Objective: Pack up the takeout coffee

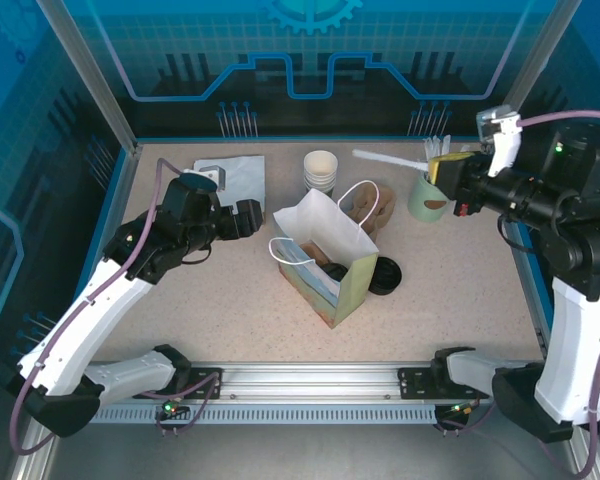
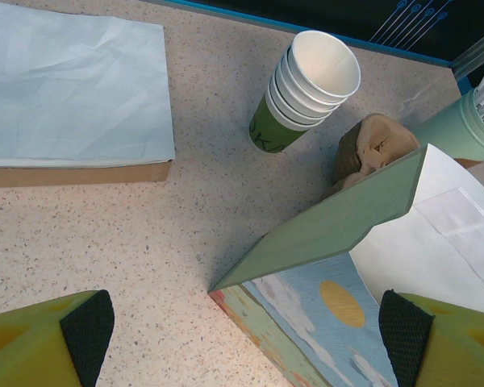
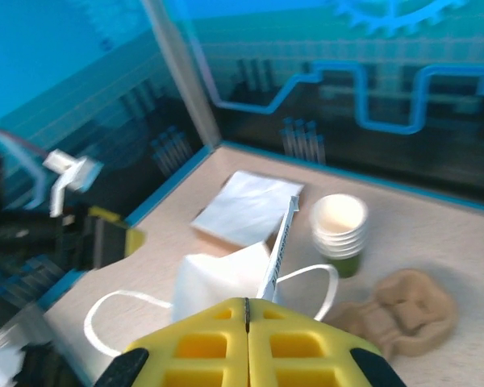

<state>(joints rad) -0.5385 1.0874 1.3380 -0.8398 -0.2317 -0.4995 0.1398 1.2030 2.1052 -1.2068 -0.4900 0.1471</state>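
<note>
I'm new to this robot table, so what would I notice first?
The white paper bag with looped handles stands open in the middle of the table. The right claw, at the back right, is shut on a white wrapped straw held up in the air. A stack of white cups stands just behind the bag.

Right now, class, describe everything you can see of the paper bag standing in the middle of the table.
The paper bag stands upright and open on the speckled table, near its middle. Its inside is white, one side is pale green, and another is printed with blue sky, clouds and a yellow sun. Two white cord handles loop from its rim. Dark and brown things lie inside.
</note>
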